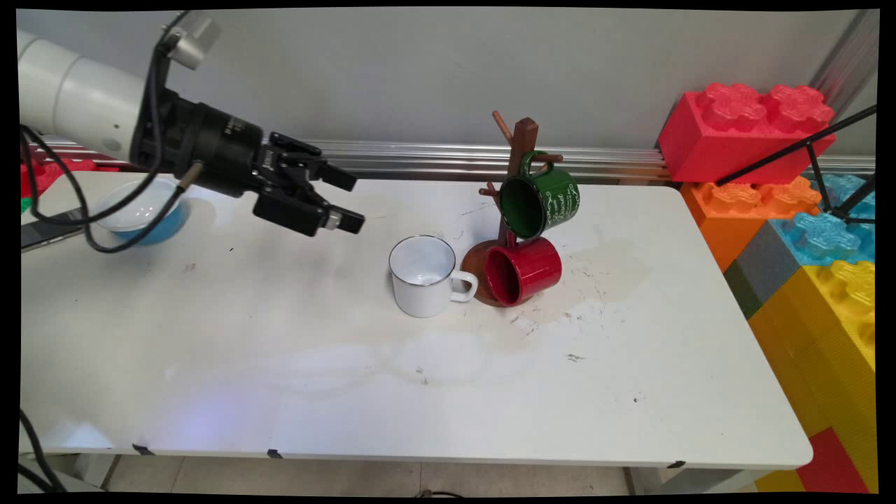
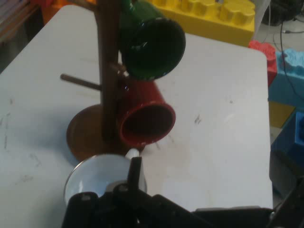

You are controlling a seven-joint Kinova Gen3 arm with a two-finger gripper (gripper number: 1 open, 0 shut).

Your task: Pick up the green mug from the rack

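Above the worktop's left half, your gripper hangs in the air, pointing right and slightly down, with its fingers spread apart and nothing between them. It touches nothing. Nearest to it, you see a white enamel mug standing upright on the worktop, to the gripper's right and lower, with its handle turned to the right. In the hand view that mug sits low, partly behind the gripper's black linkage.

Just beside the white mug, on its handle side, stands a wooden mug tree on a round base. A red mug hangs low on it, tipped on its side with its mouth facing left toward the near side, its body over the base. Above it you find a green mug with white lettering, hung by its handle on a peg, its mouth also facing left.

Well apart, at the worktop's far left behind the arm's cables, sits a blue bowl with a white inside. Off the right edge, large toy bricks in red, orange, blue, grey and yellow are stacked.
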